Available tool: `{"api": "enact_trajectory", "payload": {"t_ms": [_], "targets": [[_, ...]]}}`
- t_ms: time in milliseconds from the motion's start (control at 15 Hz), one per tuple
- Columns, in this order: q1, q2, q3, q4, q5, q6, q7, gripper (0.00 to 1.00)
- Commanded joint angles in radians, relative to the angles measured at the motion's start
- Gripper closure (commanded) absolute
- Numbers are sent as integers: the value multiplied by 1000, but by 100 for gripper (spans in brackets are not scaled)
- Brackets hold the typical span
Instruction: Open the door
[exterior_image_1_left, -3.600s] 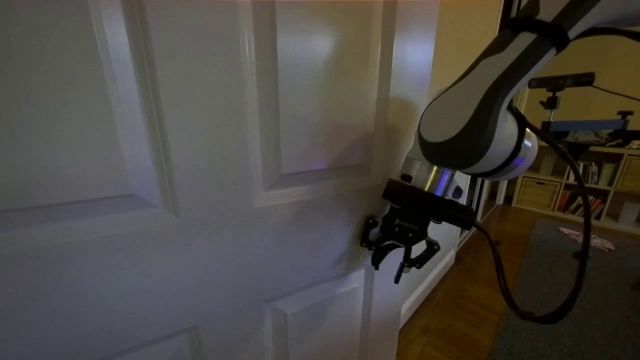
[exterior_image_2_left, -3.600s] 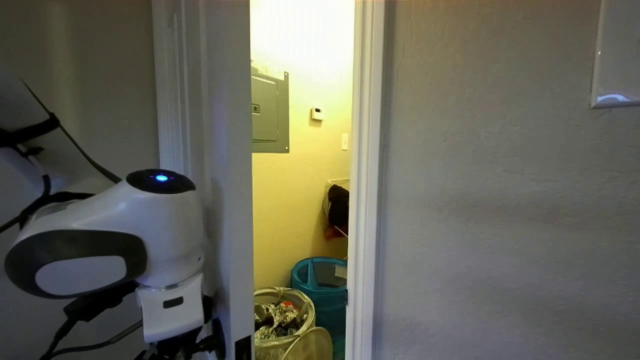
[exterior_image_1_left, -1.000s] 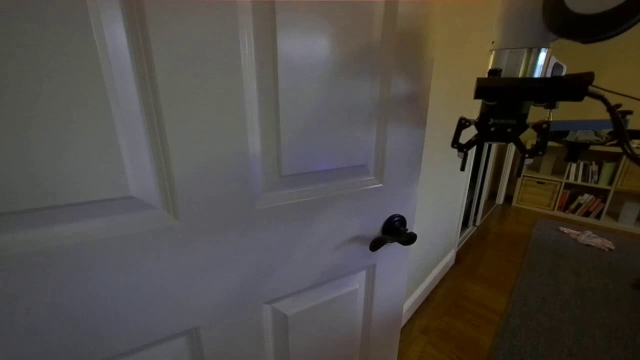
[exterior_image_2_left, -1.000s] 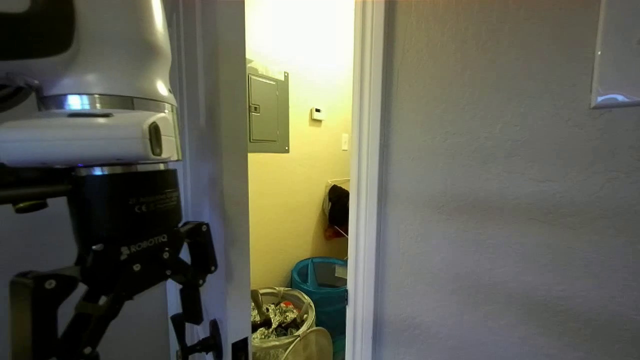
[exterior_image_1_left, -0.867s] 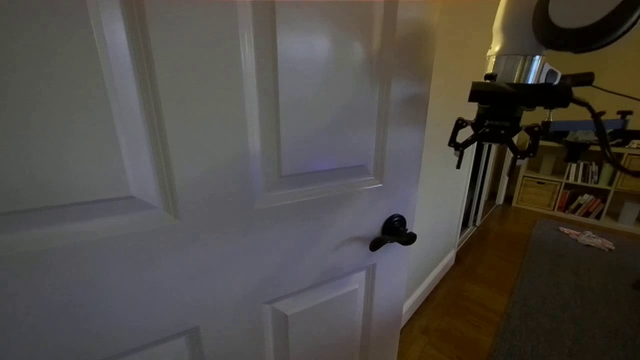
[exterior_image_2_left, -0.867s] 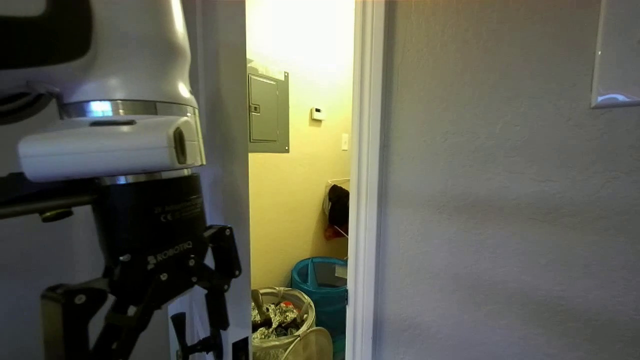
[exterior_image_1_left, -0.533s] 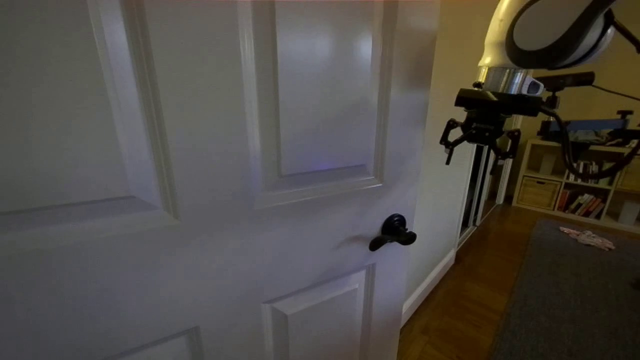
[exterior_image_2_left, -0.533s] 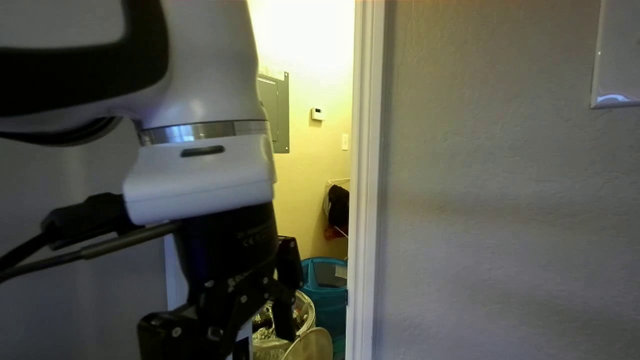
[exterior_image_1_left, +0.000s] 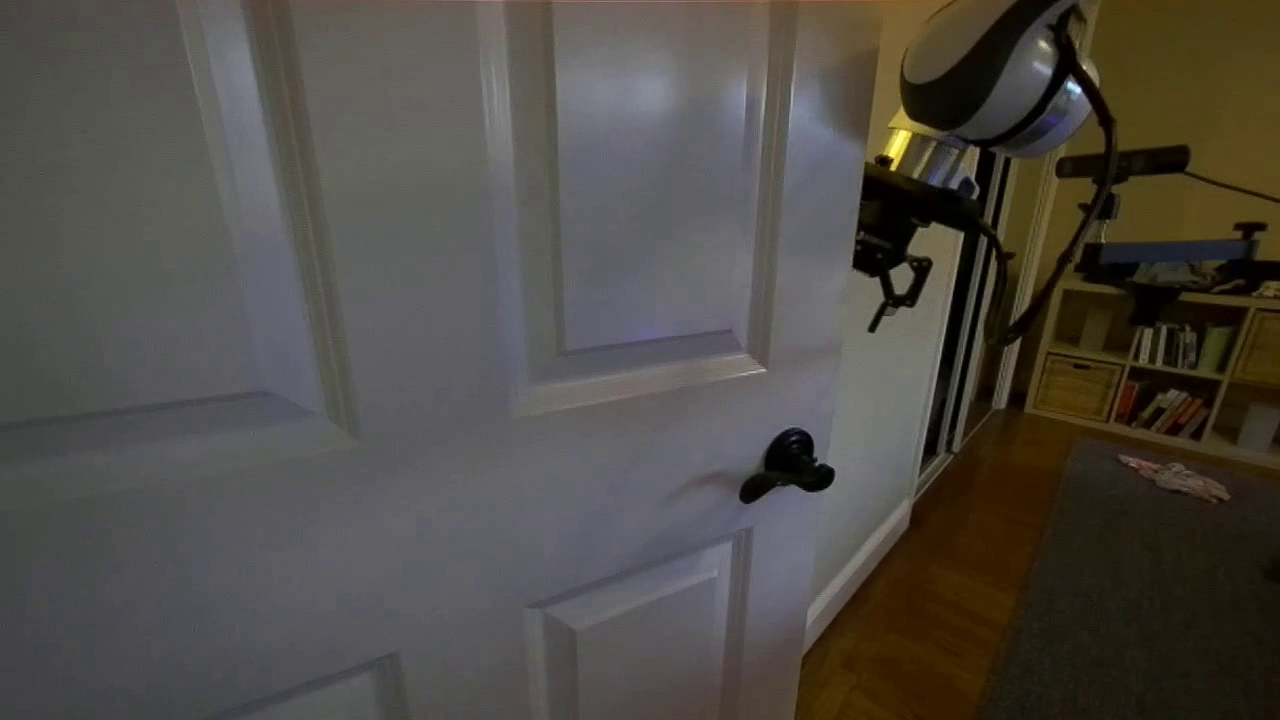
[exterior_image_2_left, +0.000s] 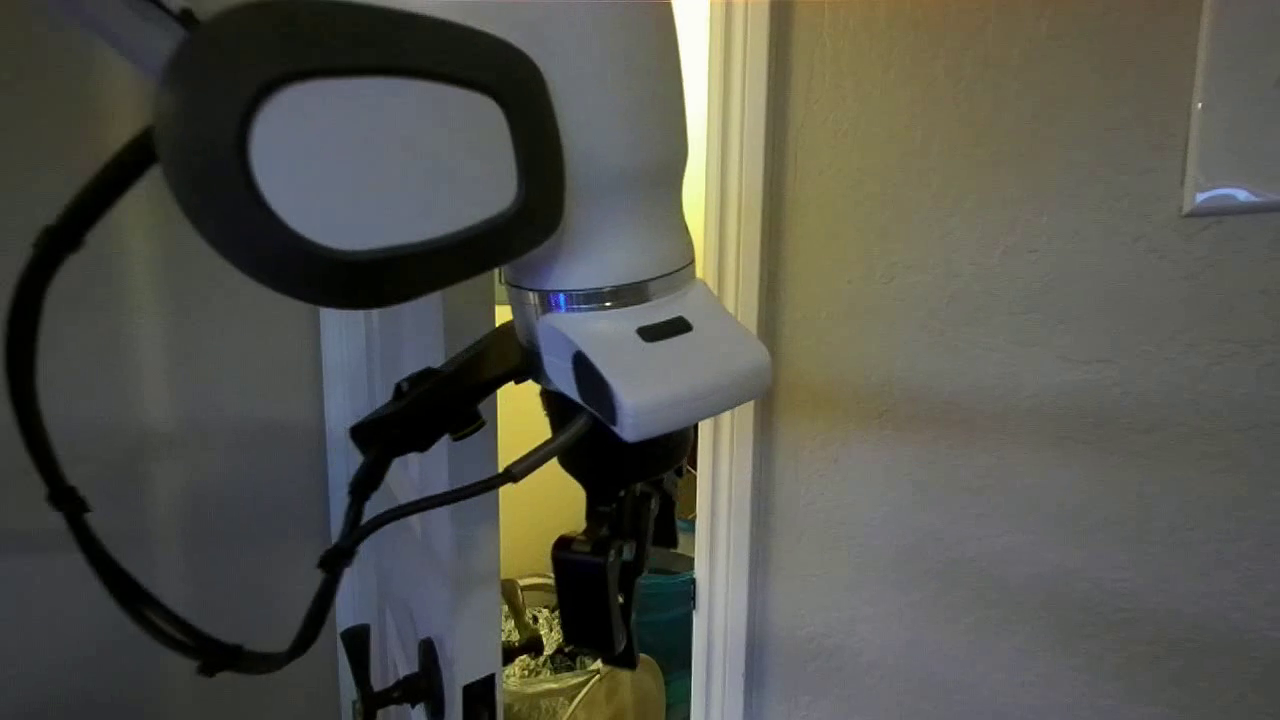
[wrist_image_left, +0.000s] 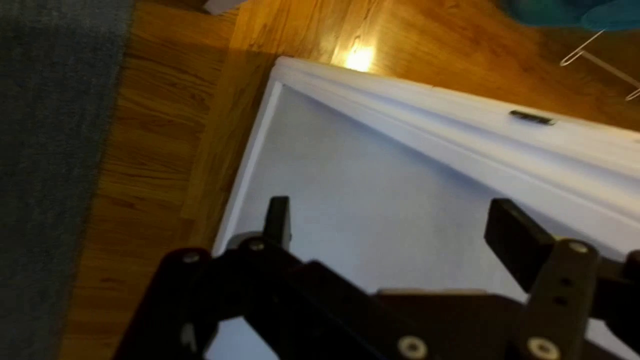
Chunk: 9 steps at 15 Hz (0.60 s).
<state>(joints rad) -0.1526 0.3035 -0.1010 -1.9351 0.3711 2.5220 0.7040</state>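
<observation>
The white panelled door (exterior_image_1_left: 640, 470) stands ajar, and in an exterior view the door (exterior_image_2_left: 410, 420) shows nearly edge-on beside a lit gap. Its black lever handle (exterior_image_1_left: 787, 468) appears in both exterior views, with the handle (exterior_image_2_left: 390, 690) low at the left there. My gripper (wrist_image_left: 392, 215) is open, nothing between its fingers. It hangs above handle height, apart from the handle; the gripper (exterior_image_2_left: 645, 605) lies over the gap between door edge and frame. In an exterior view one finger (exterior_image_1_left: 890, 300) shows past the door's edge, the other hidden behind the door.
A white door frame (exterior_image_2_left: 735, 520) with a dark strike plate (wrist_image_left: 532, 117) adjoins a plain wall (exterior_image_2_left: 1000, 400). Laundry baskets (exterior_image_2_left: 550, 690) stand inside the lit room. The arm's cable (exterior_image_2_left: 130, 610) loops outward. A shelf (exterior_image_1_left: 1150, 370) stands far behind, past a grey rug (exterior_image_1_left: 1130, 580).
My gripper was at the handle, rose away from it, then swung across to the gap beside the door's edge and turned. The door looks almost unmoved; the jaws have opened wider.
</observation>
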Motion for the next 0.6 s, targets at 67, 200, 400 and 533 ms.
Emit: {"api": "enact_trajectory", "payload": {"t_ms": [67,200,400,533], "targets": [[-79,100,94,162,279,-92,-342,0],[-96,119,95,179,335,-158,-449,0],[-107,132,78,182,373,-253,-559,0],[-123,135,79,174,412,-293,-643,0]]}}
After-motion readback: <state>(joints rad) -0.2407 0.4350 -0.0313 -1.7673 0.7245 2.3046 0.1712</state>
